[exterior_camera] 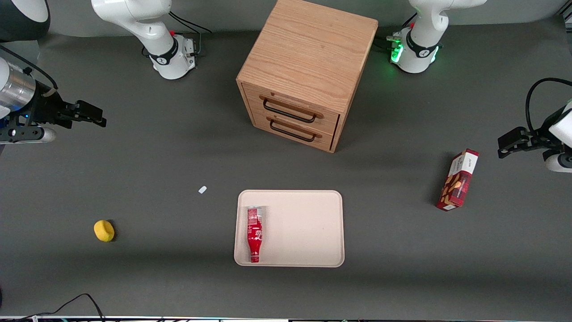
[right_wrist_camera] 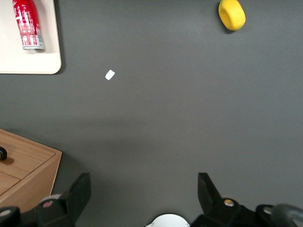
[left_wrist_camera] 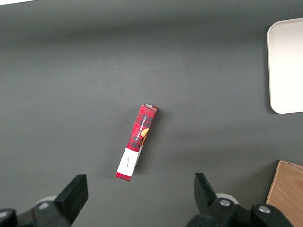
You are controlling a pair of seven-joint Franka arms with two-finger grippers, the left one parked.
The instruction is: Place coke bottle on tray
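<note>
The coke bottle (exterior_camera: 254, 233) lies flat on the cream tray (exterior_camera: 304, 228), along the tray's edge toward the working arm's end, cap pointing toward the front camera. It also shows in the right wrist view (right_wrist_camera: 28, 23), on the tray's corner (right_wrist_camera: 47, 64). My right gripper (exterior_camera: 91, 115) is open and empty. It hovers high over the bare table at the working arm's end, well away from the tray. In the right wrist view the gripper (right_wrist_camera: 144, 191) has its fingers spread wide over dark table.
A wooden two-drawer cabinet (exterior_camera: 304, 71) stands farther from the front camera than the tray. A yellow ball (exterior_camera: 104, 230) and a small white scrap (exterior_camera: 202, 189) lie toward the working arm's end. A red-and-white snack box (exterior_camera: 458, 180) lies toward the parked arm's end.
</note>
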